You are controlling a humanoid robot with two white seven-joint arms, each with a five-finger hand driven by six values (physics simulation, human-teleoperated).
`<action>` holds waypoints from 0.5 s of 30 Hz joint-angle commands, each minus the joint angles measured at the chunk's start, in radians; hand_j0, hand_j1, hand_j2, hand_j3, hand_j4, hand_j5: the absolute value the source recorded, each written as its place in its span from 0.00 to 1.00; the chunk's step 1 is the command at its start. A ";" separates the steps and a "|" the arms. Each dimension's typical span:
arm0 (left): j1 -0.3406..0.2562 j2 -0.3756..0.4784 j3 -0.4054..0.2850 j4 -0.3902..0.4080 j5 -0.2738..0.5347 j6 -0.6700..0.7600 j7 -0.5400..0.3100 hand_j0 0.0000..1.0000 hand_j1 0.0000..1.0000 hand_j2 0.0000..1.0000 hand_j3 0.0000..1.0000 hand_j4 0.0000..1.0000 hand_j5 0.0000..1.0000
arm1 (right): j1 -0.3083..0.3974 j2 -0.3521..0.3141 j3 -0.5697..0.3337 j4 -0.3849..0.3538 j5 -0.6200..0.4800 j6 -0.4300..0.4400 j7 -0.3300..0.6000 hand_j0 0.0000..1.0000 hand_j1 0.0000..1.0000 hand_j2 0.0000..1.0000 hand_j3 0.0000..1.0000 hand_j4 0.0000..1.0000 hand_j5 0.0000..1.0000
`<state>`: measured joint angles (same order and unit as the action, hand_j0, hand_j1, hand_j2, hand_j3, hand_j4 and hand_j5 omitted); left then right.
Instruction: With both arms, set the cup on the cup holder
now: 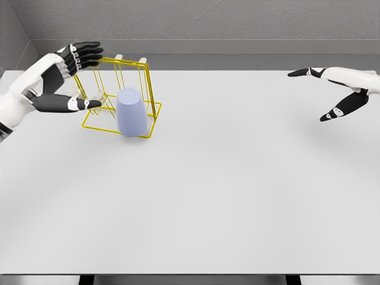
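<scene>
Cup (131,112) first: it is pale blue and stands upside down at the front of the yellow wire cup holder (151,88), so the main job looks done. I cannot tell for sure if it sits over a peg or just rests on the bottom wires. The white worktop (214,196) is wide and plain near the camera, and the holder stands far back on its left part. The left robot hand (76,80) is right at the holder, just beside the cup. Its fingers are spread, with some above the top wire and the thumb low by the base, and it holds nothing. The right robot hand (332,94) is well apart, far over on the right, above the worktop, with fingers spread and nothing in it. What is left, I think, is only for the left arm to pull away without bumping the holder.
</scene>
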<state>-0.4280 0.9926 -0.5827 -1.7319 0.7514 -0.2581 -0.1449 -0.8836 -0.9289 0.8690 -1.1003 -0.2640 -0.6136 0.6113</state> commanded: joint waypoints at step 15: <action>0.097 0.075 0.038 -0.031 0.026 -0.128 0.001 1.00 1.00 1.00 1.00 1.00 1.00 | 0.000 -0.011 -0.007 0.000 -0.006 0.003 0.000 1.00 1.00 1.00 1.00 1.00 1.00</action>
